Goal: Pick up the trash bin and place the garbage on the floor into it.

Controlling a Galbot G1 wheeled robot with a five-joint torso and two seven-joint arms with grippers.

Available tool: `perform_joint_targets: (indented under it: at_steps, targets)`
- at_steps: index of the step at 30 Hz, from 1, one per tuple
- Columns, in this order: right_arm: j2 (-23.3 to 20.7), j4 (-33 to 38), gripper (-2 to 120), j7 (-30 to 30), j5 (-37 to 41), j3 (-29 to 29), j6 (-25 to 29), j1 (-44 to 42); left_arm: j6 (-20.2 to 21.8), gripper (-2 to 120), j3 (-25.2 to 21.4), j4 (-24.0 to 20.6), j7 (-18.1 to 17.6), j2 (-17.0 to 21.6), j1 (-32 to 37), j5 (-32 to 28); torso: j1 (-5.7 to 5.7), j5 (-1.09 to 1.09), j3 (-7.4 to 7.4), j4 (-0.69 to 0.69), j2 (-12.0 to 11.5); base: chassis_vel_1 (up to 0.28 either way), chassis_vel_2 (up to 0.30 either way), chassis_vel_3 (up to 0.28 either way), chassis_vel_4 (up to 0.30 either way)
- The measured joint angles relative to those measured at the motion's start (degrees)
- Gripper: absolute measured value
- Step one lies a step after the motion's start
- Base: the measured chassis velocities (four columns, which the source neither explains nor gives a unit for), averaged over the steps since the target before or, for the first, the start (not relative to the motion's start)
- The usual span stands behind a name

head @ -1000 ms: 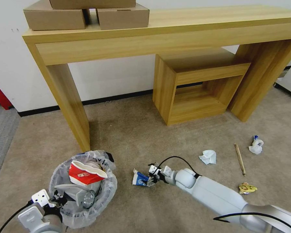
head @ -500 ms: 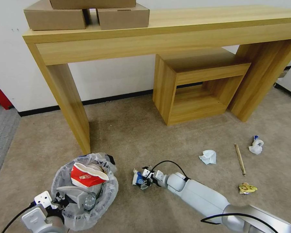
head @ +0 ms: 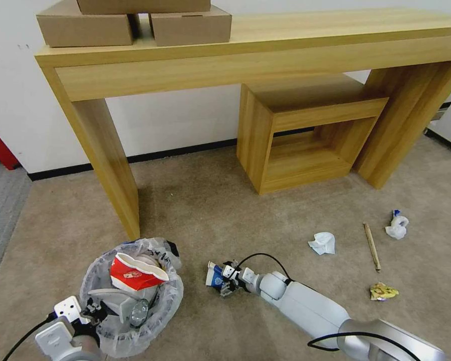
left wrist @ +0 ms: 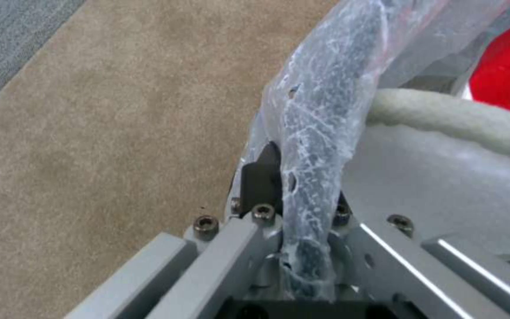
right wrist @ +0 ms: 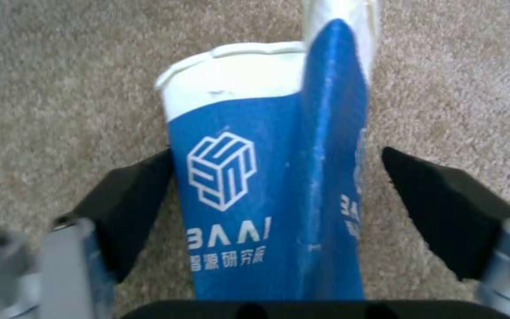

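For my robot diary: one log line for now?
left claw: clamps bag-lined dark round bin | right claw: open around crushed blue-white paper cup on carpet

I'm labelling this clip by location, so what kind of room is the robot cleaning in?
Probably an office or lab room rather than a home: short beige carpet, a long wooden desk against a white wall, and cardboard boxes stacked on top.
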Motion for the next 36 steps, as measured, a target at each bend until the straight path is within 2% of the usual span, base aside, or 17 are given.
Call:
perform_joint_targets:
  at_steps: [1, 4, 5, 9, 10, 12, 14, 21, 25, 28, 29, 32, 33, 34, 35, 36]
  targets:
    - [0.00, 0.00, 87, 0.00, 0.00, 0.00, 0.00, 0.00, 0.00, 0, 0.00, 0.00, 0.00, 0.00, 0.00, 0.00, 0.00, 0.00, 0.00, 0.00, 0.00, 0.000, 0.000, 0.000, 0.000]
    - [0.16, -0.06, 73, 0.48, 1.04, 0.12, 0.61, -0.09, -0.03, 0, 0.10, 0.02, 0.08, 0.15, 0.08, 0.20, 0.00, 0.00, 0.00, 0.00, 0.00, 0.000, 0.000, 0.000, 0.000]
    - [0.16, -0.06, 73, 0.48, 1.04, 0.12, 0.61, -0.09, -0.03, 0, 0.10, 0.02, 0.08, 0.15, 0.08, 0.20, 0.00, 0.00, 0.00, 0.00, 0.00, 0.000, 0.000, 0.000, 0.000]
    - [0.09, 1.33, 54, 3.21, 2.96, 0.24, 1.19, -0.10, -0.20, 0, 0.08, -0.12, 0.11, 0.44, 0.49, 0.64, 0.00, 0.00, 0.00, 0.00, 0.00, 0.000, 0.000, 0.000, 0.000]
    - [0.09, 1.33, 54, 3.21, 2.96, 0.24, 1.19, -0.10, -0.20, 0, 0.08, -0.12, 0.11, 0.44, 0.49, 0.64, 0.00, 0.00, 0.00, 0.00, 0.00, 0.000, 0.000, 0.000, 0.000]
    - [-0.17, 3.03, 42, 4.59, 4.30, 0.23, 1.14, -0.10, -0.33, 0, 0.06, -0.27, 0.14, 0.51, 0.63, 0.82, 0.00, 0.00, 0.00, 0.00, 0.00, 0.000, 0.000, 0.000, 0.000]
    - [-0.23, 3.59, 39, 5.15, 4.79, 0.22, 1.08, -0.09, -0.36, 0, 0.05, -0.32, 0.18, 0.52, 0.66, 0.90, 0.00, 0.00, 0.00, 0.00, 0.00, 0.000, 0.000, 0.000, 0.000]
    - [-1.63, 8.52, 13, 7.47, 9.39, 1.90, -0.19, 0.02, -0.46, 0, -0.21, -0.59, 0.23, 0.85, 1.00, 0.98, 0.00, 0.00, 0.00, 0.00, 0.00, 0.000, 0.000, 0.000, 0.000]
    - [-3.11, 12.14, 6, 7.67, 10.51, 4.24, -0.19, -0.37, -0.46, 0, -0.38, -0.88, 0.22, 1.01, 1.29, 0.95, 0.00, 0.01, 0.00, 0.01, 0.00, 0.000, 0.000, 0.000, 0.000]
    - [-7.89, 21.75, 4, 6.81, 12.80, 8.85, 0.46, -1.25, -0.47, 0, -0.50, -1.18, 0.10, 1.21, 1.34, 0.18, 0.00, 0.02, 0.00, 0.02, 0.00, 0.000, 0.000, 0.000, 0.000]
    - [-7.89, 21.75, 4, 6.81, 12.80, 8.85, 0.46, -1.25, -0.47, 0, -0.50, -1.18, 0.10, 1.21, 1.34, 0.18, 0.00, 0.02, 0.00, 0.02, 0.00, 0.000, 0.000, 0.000, 0.000]
    - [-17.66, 38.22, 4, 1.36, 21.82, 13.85, 4.04, -2.57, -0.46, 0, -0.58, -1.15, -0.39, 1.47, 1.31, -0.72, 0.00, -0.01, 0.00, -0.03, 0.00, 0.000, 0.000, 0.000, 0.000]
    - [-19.89, 43.23, 4, -0.84, 25.16, 14.95, 4.70, -2.90, -0.41, 0, -0.57, -1.12, -0.43, 1.55, 1.31, -0.90, 0.00, 0.00, 0.00, -0.04, 0.00, 0.000, 0.000, 0.000, 0.000]
    - [-19.89, 43.23, 4, -0.84, 25.16, 14.95, 4.70, -2.90, -0.41, 0, -0.57, -1.12, -0.43, 1.55, 1.31, -0.90, 0.00, 0.00, 0.00, -0.04, 0.00, 0.000, 0.000, 0.000, 0.000]
    - [-21.35, 46.50, 4, -2.12, 27.50, 15.55, 4.90, -3.08, -0.37, 0, -0.57, -1.12, -0.42, 1.62, 1.28, -1.03, 0.00, 0.00, 0.00, -0.02, 0.01, 0.000, 0.000, 0.000, 0.000]
    - [-23.66, 51.83, 4, -3.93, 31.65, 16.07, 4.99, -3.26, -0.29, 0, -0.58, -1.12, -0.47, 1.73, 1.16, -1.23, 0.00, 0.00, -0.01, -0.02, 0.01, 0.000, 0.000, 0.000, 0.000]
